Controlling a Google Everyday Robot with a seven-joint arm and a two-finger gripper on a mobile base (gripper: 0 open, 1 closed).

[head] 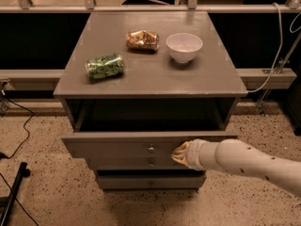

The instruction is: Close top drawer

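Note:
The top drawer (117,147) is a wide grey wooden box, pulled out of the grey cabinet, with one small metal knob (151,149) in the middle of its front panel. My gripper (178,153) reaches in from the right on a white arm and sits against the drawer's front panel, just right of the knob. Below, a narrower drawer front with its own knob (151,163) shows.
On the cabinet top (150,74) stand a white bowl (184,46), a brown lying can (142,40) and a green lying can (105,66). A dark rail and window wall run behind. Black cables (14,147) lie on the speckled floor at left.

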